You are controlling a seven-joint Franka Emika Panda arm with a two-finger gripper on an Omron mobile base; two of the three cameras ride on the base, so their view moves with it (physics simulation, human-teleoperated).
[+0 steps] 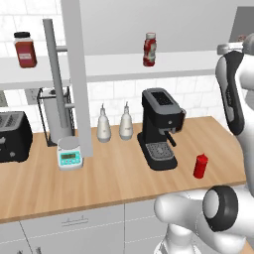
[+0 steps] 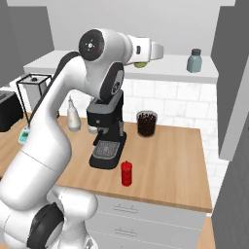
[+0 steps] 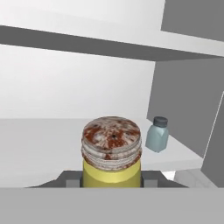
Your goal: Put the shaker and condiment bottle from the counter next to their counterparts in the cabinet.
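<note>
My gripper (image 3: 111, 178) is shut on the shaker (image 3: 111, 151), a yellow-green cylinder with a mottled red-brown and white cap, held upright just above the cabinet's white shelf (image 3: 39, 144). In the right base view the gripper (image 2: 145, 58) hovers over the shelf (image 2: 165, 74) with a bit of the shaker (image 2: 141, 63) showing under it. The pale blue shaker (image 3: 156, 134) (image 2: 194, 61) stands further right on the shelf. The all-red condiment bottle (image 1: 200, 165) (image 2: 126, 173) stands on the counter (image 1: 114, 173) near its front edge. The labelled red sauce bottle (image 1: 149, 49) stands on the shelf.
A black coffee machine (image 1: 159, 129) stands just left of the condiment bottle. Two white bottles (image 1: 103, 124), a small scale (image 1: 69, 154) and a toaster (image 1: 12, 136) lie further left. A dark-lidded jar (image 1: 25, 49) is at the shelf's left. A grey door panel (image 1: 79, 74) hangs open.
</note>
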